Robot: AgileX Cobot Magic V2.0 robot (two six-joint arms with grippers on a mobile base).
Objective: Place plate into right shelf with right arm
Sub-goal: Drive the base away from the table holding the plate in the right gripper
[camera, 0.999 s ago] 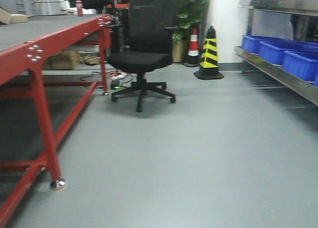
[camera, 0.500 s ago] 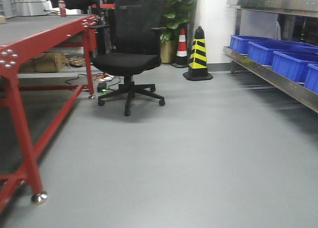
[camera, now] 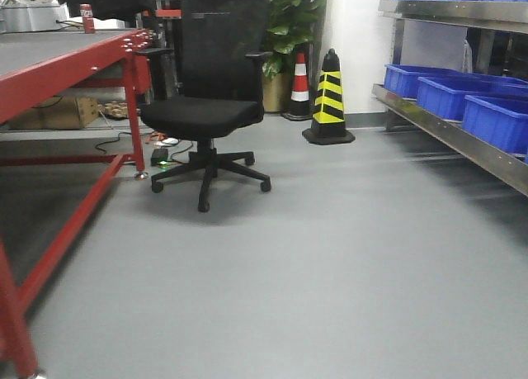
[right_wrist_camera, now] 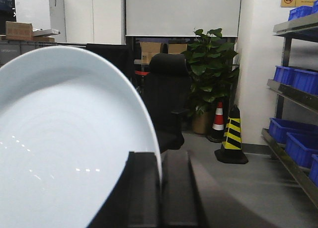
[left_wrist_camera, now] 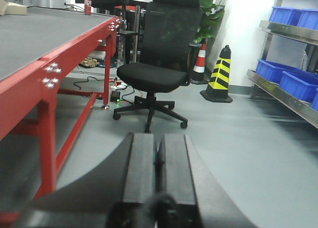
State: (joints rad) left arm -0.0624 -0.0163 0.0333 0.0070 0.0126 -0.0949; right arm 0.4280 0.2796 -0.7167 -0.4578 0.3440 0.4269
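The right gripper [right_wrist_camera: 160, 163] was clamped on the lower rim of the plate [right_wrist_camera: 64, 138]. The plate stood on edge and filled the left of the right wrist view, its white face unmarked. The left gripper [left_wrist_camera: 158, 146] had its fingers pressed together with nothing between them. The shelf [camera: 450, 135] ran along the right side of the room, well apart from the plate, with blue bins [camera: 462, 94] sitting behind its steel lip. Ahead, a black chair [camera: 206, 106] stood beside a red table [camera: 74, 65]. A yellow-and-black cone [camera: 329, 98] stood on the grey floor [camera: 330, 272] near the shelf's far end.
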